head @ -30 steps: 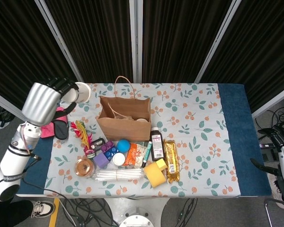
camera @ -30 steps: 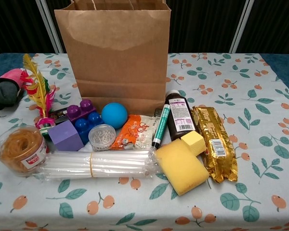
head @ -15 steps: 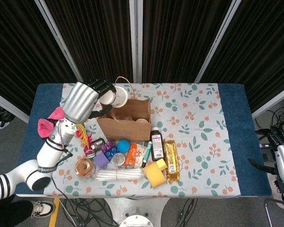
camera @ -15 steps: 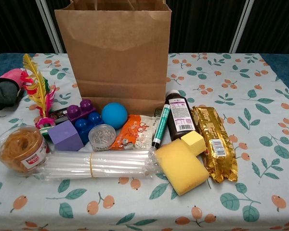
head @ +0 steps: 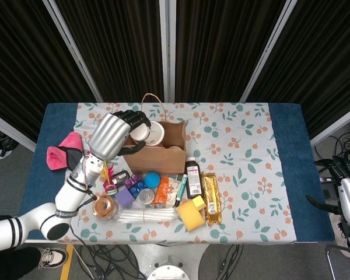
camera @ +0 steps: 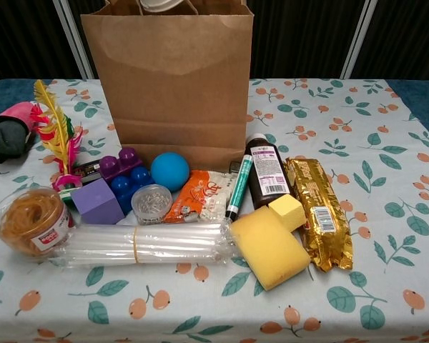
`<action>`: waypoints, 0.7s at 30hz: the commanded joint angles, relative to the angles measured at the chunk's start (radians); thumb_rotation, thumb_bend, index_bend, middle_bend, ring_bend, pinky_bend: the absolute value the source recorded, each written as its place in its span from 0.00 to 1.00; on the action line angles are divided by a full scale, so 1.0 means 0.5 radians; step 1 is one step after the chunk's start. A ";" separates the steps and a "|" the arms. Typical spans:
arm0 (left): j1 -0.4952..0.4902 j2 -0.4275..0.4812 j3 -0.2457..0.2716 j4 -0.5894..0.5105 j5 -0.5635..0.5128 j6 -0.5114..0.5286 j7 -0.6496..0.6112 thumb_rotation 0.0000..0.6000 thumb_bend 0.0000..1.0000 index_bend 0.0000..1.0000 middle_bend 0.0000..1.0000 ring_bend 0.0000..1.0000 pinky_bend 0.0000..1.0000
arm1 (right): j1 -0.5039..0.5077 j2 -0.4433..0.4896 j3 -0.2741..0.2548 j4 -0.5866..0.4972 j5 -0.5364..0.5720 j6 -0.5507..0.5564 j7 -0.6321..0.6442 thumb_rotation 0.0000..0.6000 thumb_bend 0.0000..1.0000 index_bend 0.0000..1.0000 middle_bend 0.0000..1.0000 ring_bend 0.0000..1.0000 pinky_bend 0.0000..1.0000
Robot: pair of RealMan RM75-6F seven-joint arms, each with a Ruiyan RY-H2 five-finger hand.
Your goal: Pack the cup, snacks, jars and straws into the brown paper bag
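The left hand grips the cup over the bag; straws lie in front of it. The right hand's fingers: open.

Your head view looks steeply down from high above the brown paper bag, taking in the whole table. Your chest view faces the bag's front, low and close. Both share the bag and the clutter before it.

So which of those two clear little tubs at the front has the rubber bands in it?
The bigger tub at the far left, full of tan bands; the smaller one beside the blue ball holds silvery bits.
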 commanded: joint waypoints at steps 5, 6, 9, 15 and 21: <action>-0.008 -0.005 0.004 0.028 0.034 -0.011 -0.111 1.00 0.24 0.31 0.37 0.38 0.49 | 0.001 -0.003 0.005 0.006 0.014 -0.006 0.004 1.00 0.00 0.27 0.25 0.13 0.23; -0.011 -0.010 0.003 0.036 0.041 -0.006 -0.120 1.00 0.23 0.29 0.35 0.36 0.48 | 0.002 -0.002 0.006 0.006 0.017 -0.010 0.007 1.00 0.00 0.27 0.25 0.13 0.23; -0.015 -0.018 0.001 0.053 0.049 0.002 -0.127 1.00 0.20 0.25 0.30 0.31 0.43 | 0.001 -0.005 0.004 0.012 0.016 -0.013 0.013 1.00 0.00 0.27 0.25 0.13 0.23; 0.001 -0.016 0.008 0.073 0.055 0.036 -0.122 1.00 0.19 0.24 0.27 0.28 0.40 | -0.002 -0.004 0.005 0.020 0.021 -0.017 0.031 1.00 0.00 0.27 0.25 0.13 0.23; 0.075 0.127 -0.013 0.020 0.029 0.115 -0.016 1.00 0.19 0.26 0.28 0.28 0.40 | -0.006 0.004 0.009 0.023 0.014 -0.009 0.050 1.00 0.00 0.27 0.25 0.13 0.23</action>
